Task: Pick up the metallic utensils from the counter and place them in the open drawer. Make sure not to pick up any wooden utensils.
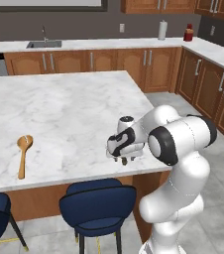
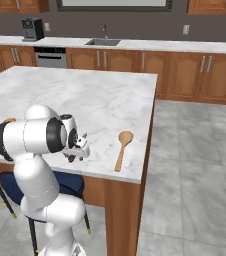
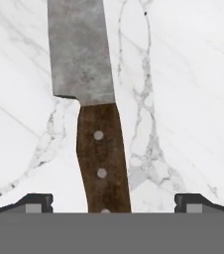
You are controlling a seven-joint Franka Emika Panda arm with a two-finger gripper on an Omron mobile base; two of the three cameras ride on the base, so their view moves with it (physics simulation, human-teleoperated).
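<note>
The robot's gripper [image 3: 114, 203] hangs low over the counter [image 1: 74, 109] with its jaws spread wide and nothing gripped between them yet; the two dark fingertips [image 3: 34, 202] stand on either side of a knife [image 3: 91, 114], well clear of its handle. The knife lies flat on the marble directly beneath the hand, its dark brown riveted handle running toward the gripper and its dull silver blade pointing away. From the base cameras the hand [image 1: 125, 145] sits near the front edge of the counter, at the end of the white arm. This looks like the approach to the first pick: the jaws are lined up across the handle but have not closed. The next move probably calls for a firm squeeze, since the handle is narrow and lies flat against a hard surface. One wooden spoon [image 1: 24, 155] rests on the marble well to the left, and another wooden spoon [image 2: 122, 148] lies near the counter's right edge; both are to be left alone. The counter is a large white slab with grey veins on a brown wooden base, with dark blue stools [image 1: 98, 203] tucked under it. Beyond it are wooden cabinets, a sink [image 1: 44, 44] and a grey tiled floor.
</note>
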